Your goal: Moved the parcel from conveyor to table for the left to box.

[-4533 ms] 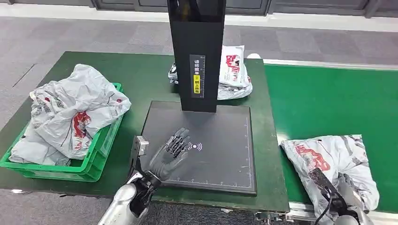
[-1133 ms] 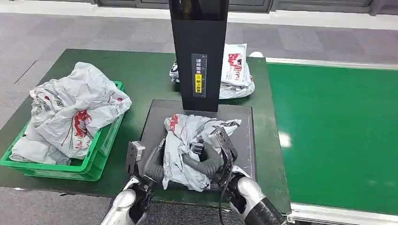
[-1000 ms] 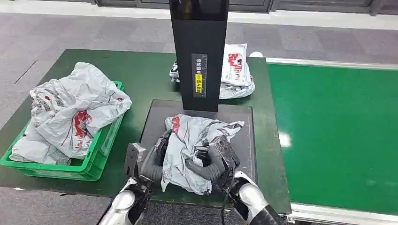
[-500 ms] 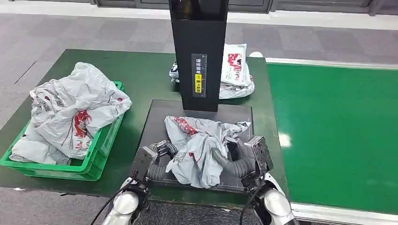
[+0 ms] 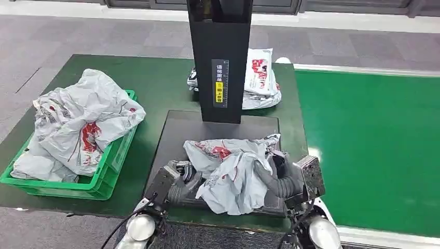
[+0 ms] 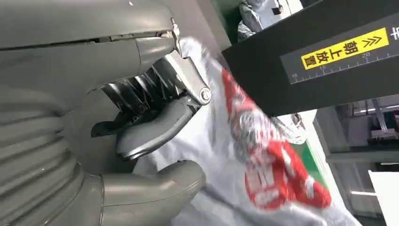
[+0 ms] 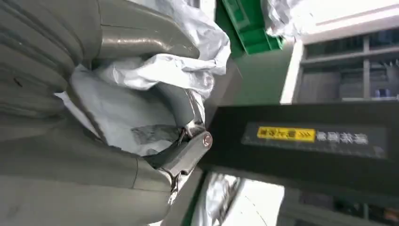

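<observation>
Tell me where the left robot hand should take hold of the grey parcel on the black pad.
Probably the bunched fold on the parcel's side nearest the left robot hand, coming in low from that side. The soft, crumpled bag offers loose film to pinch there, while the right robot hand occupies the other side.

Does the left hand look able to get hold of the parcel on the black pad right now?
Probably no: the left hand already lies against the parcel, but its fingers are curled shut with the parcel outside them.

Behind the flat black scanner plate (image 5: 228, 127), a tall black column (image 5: 219, 57) with yellow label; beyond it, stacked grey plastic mailers (image 5: 259, 78) on the green tabletop.
</observation>
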